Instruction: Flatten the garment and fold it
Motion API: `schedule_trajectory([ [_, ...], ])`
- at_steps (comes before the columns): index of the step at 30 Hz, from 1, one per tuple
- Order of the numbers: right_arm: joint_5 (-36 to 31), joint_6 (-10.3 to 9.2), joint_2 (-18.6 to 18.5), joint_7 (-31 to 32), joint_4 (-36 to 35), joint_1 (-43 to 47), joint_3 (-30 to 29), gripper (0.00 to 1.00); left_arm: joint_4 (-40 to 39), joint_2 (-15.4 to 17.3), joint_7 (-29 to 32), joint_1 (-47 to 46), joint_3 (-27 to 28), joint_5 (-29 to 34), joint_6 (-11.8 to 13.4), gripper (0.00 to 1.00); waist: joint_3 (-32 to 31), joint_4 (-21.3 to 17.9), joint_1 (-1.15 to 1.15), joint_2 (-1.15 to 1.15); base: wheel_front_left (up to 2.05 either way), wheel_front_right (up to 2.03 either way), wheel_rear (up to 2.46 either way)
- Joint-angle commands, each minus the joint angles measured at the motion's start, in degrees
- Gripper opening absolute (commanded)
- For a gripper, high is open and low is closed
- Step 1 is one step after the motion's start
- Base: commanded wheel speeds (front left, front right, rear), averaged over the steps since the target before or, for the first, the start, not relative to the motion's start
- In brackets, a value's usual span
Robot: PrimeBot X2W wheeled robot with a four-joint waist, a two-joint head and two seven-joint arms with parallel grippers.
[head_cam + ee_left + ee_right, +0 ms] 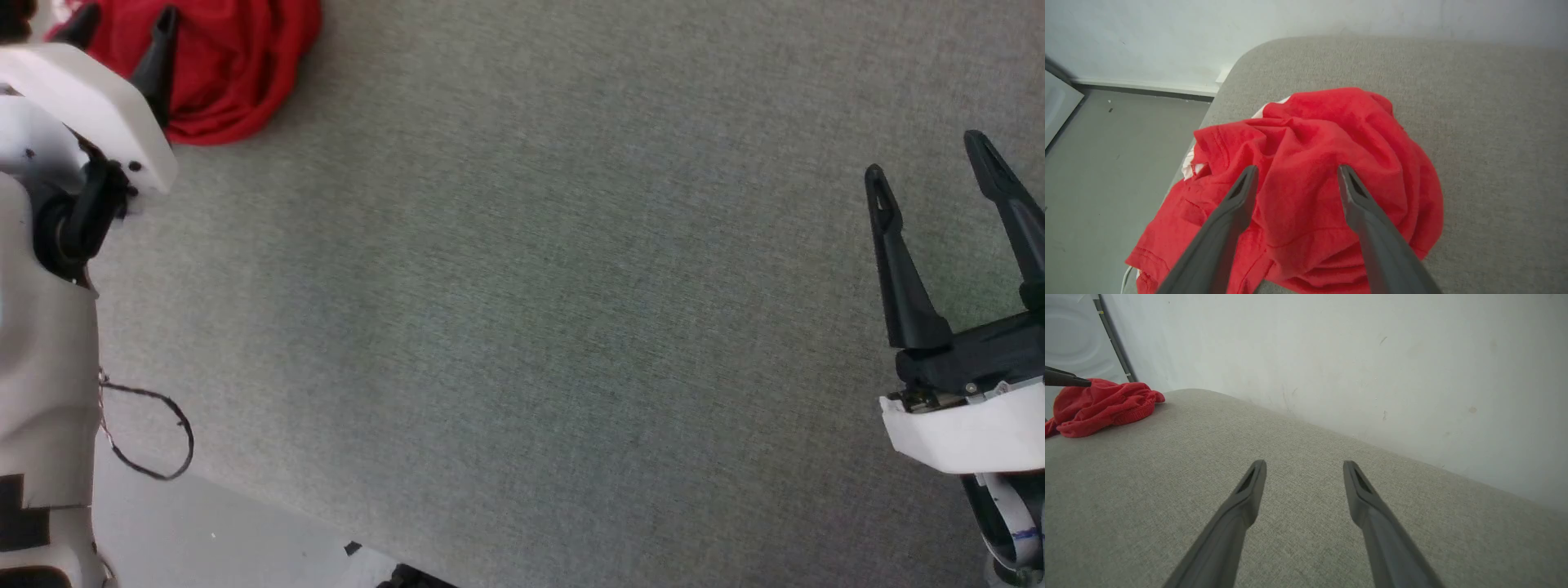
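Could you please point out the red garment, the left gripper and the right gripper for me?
garment [1355, 122]: left wrist view, upper folds of the crumpled heap.
left gripper [1297, 167]: left wrist view, midway between its open fingertips.
right gripper [924, 153]: head view, midway between its open fingertips.

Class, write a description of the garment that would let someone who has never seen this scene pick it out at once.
Start with the grey fabric surface that stands against a pale wall. At its rounded corner on the robot's left, the garment lies in a crumpled heap, spilling over the edge. It is bright red with slivers of white, unlike the grey around it.
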Motion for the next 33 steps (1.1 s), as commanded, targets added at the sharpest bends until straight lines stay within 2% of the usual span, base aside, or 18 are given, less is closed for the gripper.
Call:
schedule_trajectory([
  [1, 0.29, -0.11, -0.36, 0.13, -0.43, -1.11, -0.03, 1.00, 1.72, 0.17, 0.92, -1.24, -0.76, 0.37, 0.00, 1.00, 3.26, -2.29, -0.01, 0.00, 0.00, 0.00, 0.00],
  [8, 0.50, -0.11, -0.92, 0.66, -1.26, -0.90, -0.55, 1.00, 7.44, 0.26, 1.70, -1.84, -1.14, 0.66, 1.44, 1.00, 4.20, -3.34, -0.01, 0.00, 0.00, 0.00, 0.00],
  [9, 0.57, -0.11, -0.99, 0.74, -1.34, -0.86, -0.62, 1.00, 8.22, 0.11, 1.64, -1.93, -1.04, 0.37, 1.46, 0.93, 4.25, -3.40, -0.01, 0.00, 0.00, 0.00, 0.00],
  [10, 0.64, -0.11, -1.08, 0.80, -1.39, -0.86, -0.69, 1.00, 8.95, 0.03, 1.43, -2.08, -1.00, 0.15, 1.41, 0.23, 4.29, -3.45, -0.01, 0.00, 0.00, 0.00, 0.00],
  [11, 0.68, -0.11, -1.13, 0.88, -1.41, -0.91, -0.76, 1.00, 9.56, 0.00, 0.98, -2.27, -1.04, 0.02, 1.33, 0.00, 4.32, -3.45, -0.01, 0.00, 0.00, 0.00, 0.00],
  [16, 0.79, -0.11, -0.81, 0.67, -0.84, -1.50, -0.32, 1.00, 12.11, 0.11, -1.43, -3.60, -0.46, -1.03, 1.07, 0.00, 3.12, -3.44, -0.01, 0.00, 0.00, 0.00, 0.00],
  [21, 1.13, -0.11, 0.54, -0.74, 1.24, -1.57, 0.34, 1.00, 12.90, 2.12, -2.71, -5.07, 0.28, -1.53, 0.85, 0.00, -0.31, -3.92, -0.01, 0.00, 0.00, 0.00, 0.00],
  [28, 1.63, -0.11, 3.57, -3.80, 5.39, -0.92, 0.64, 1.00, 10.76, 6.34, -2.62, -6.95, 1.47, -1.60, 0.94, 0.00, -7.43, -5.50, -0.01, 0.00, 0.00, 0.00, 0.00],
  [33, 1.79, -0.11, 5.84, -6.10, 8.56, 0.86, 0.11, 1.00, 6.53, 7.67, -0.26, -8.52, 1.90, -2.39, 1.18, 0.00, -13.83, -7.09, -0.01, 0.00, 0.00, 0.00, 0.00],
])
